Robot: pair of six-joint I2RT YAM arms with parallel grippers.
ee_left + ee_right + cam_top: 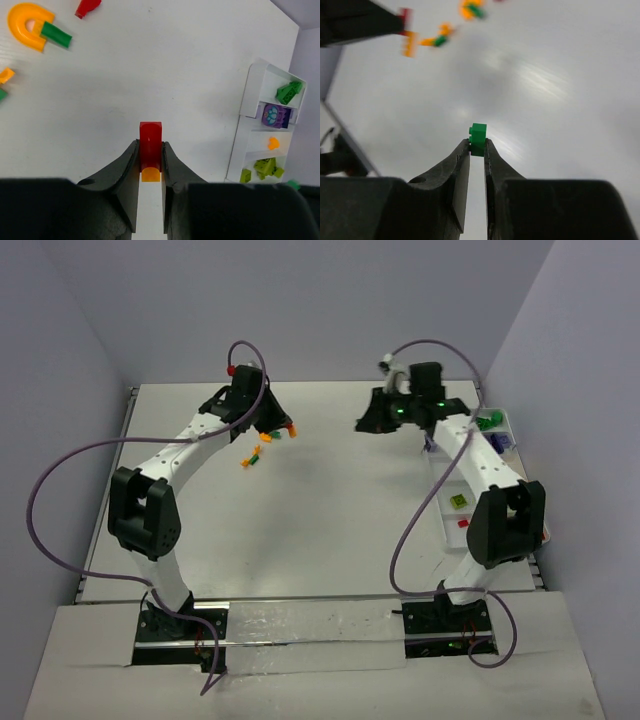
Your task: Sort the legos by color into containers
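Observation:
My left gripper (pixel 150 148) is shut on a red lego (pixel 150 134) with an orange piece (pixel 150 174) under it, held above the bare table. In the top view that gripper (pixel 281 427) hangs at the back left over loose legos (pixel 253 456). My right gripper (pixel 477 146) is shut on a small green lego (pixel 479 132) at its fingertips, and it sits at the back centre-right (pixel 366 423). The white divided containers (pixel 248 100) lie along the right edge and hold green (pixel 289 92), purple (pixel 275 115), orange (pixel 272 143) and lime (pixel 262 168) legos.
An orange arch (pixel 27 25), a green brick (pixel 56 34) and a red piece (pixel 87 7) lie loose near the left gripper. The tray (pixel 508 420) also holds lime (pixel 458 501) and red (pixel 463 524) bricks. Purple cables loop over both arms.

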